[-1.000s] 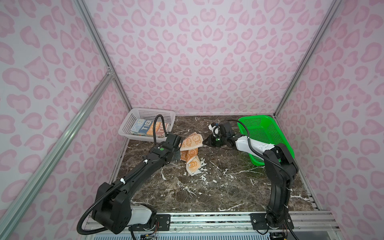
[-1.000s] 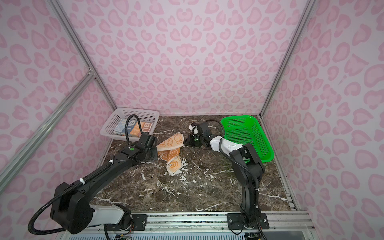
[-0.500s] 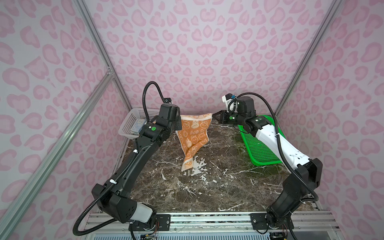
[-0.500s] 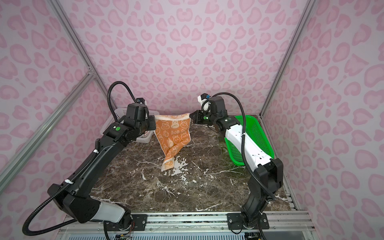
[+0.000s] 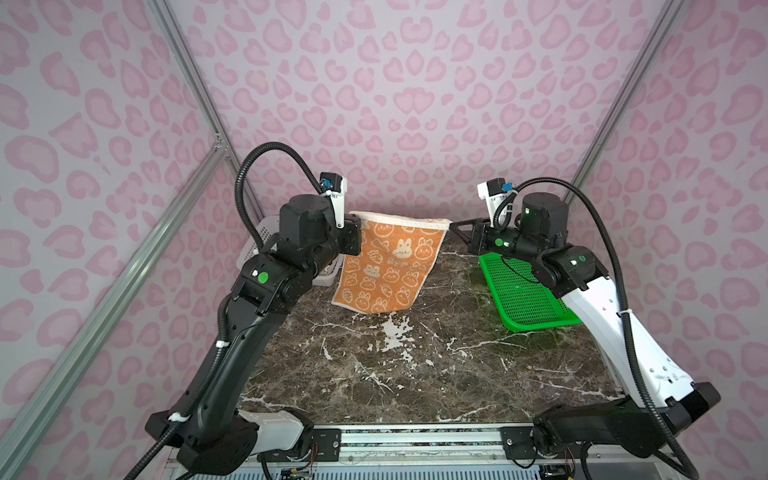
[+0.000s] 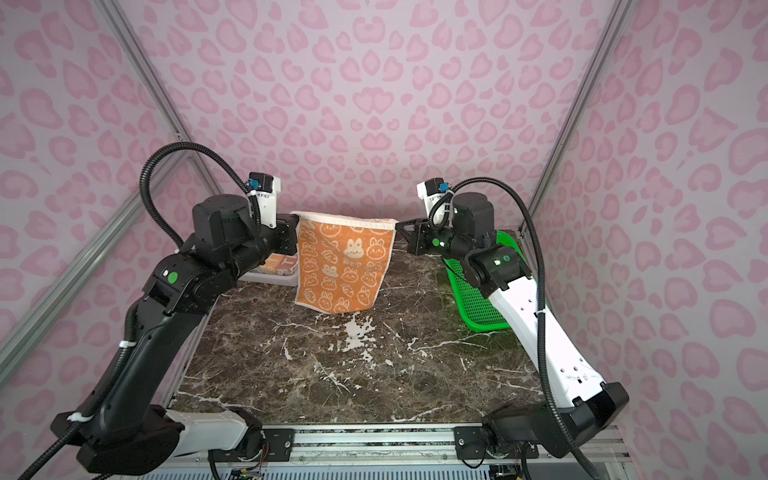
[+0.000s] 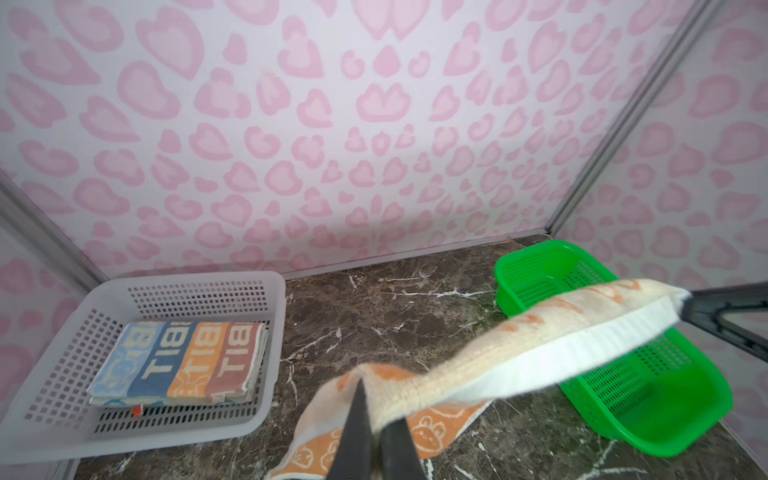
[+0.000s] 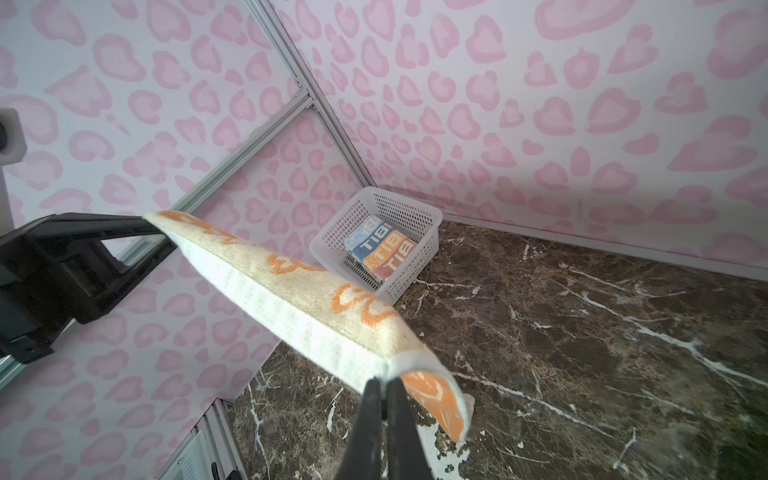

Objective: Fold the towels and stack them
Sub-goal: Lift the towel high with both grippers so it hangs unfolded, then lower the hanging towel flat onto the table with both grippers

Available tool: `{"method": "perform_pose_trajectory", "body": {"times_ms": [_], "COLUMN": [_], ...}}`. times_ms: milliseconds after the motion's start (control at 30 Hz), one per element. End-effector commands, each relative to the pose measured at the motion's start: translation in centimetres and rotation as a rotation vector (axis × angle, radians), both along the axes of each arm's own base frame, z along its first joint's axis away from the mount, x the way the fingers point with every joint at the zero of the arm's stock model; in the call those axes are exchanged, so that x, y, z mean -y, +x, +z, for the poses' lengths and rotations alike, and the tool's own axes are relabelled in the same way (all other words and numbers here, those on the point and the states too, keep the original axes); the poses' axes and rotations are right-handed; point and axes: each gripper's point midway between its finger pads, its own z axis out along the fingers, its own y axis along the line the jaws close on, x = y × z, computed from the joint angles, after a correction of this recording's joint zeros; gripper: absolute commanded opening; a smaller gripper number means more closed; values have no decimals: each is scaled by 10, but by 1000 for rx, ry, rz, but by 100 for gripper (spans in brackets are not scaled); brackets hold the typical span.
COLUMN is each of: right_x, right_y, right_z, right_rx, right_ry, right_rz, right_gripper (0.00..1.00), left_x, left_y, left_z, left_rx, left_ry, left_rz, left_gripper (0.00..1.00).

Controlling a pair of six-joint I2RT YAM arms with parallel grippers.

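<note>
Orange rabbit-print towel (image 5: 390, 266) hanging flat, cream hem, left tool (image 7: 374, 415) and right tool (image 8: 384, 380) clamping corners

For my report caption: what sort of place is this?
Probably a robot test booth, not a home: left arm and right arm mounted on a rail, printed pink walls on a metal frame, one marble-look table.

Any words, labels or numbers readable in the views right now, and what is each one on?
"BIT": big block letters, repeated across the colour blocks of the folded towel in the white basket; any further letters are hidden by the fold.
Small lettering under the large rabbit on the orange towel: too small to read.
Nothing else legible.
</note>
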Motion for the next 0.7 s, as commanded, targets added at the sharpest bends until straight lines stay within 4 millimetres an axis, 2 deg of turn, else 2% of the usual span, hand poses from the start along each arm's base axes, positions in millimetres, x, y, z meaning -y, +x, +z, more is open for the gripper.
{"method": "perform_pose_trajectory", "body": {"times_ms": [0, 167, 267, 333, 467, 567, 667], "right_x": [3, 16, 21, 25, 35, 45, 52], "right_y": [-24, -61, -73, -72, -46, -9, 33], "right_z": [9, 44, 62, 68, 65, 47, 15], "right_rx": [61, 159, 201, 208, 161, 66, -57], "right_ry": [-20, 19, 31, 35, 43, 50, 61], "right_rz": [46, 73, 77, 58, -16, -103, -164], "right_gripper": [0, 0, 0, 0, 0, 0, 0], "left_x": [10, 27, 26, 24, 18, 23, 26], "left_y": [-26, -69, -77, -75, -51, -21, 19], "left_z": [4, 11, 12, 12, 5, -15, -48], "left_rx": [33, 26, 10, 11, 17, -19, -84], "left_ry": [14, -57, -108, -110, -57, 4, 57], "left_rz": [-75, -192, -200, -183, -78, -33, 13], "left_gripper": [2, 2, 2, 2, 2, 2, 2]}}
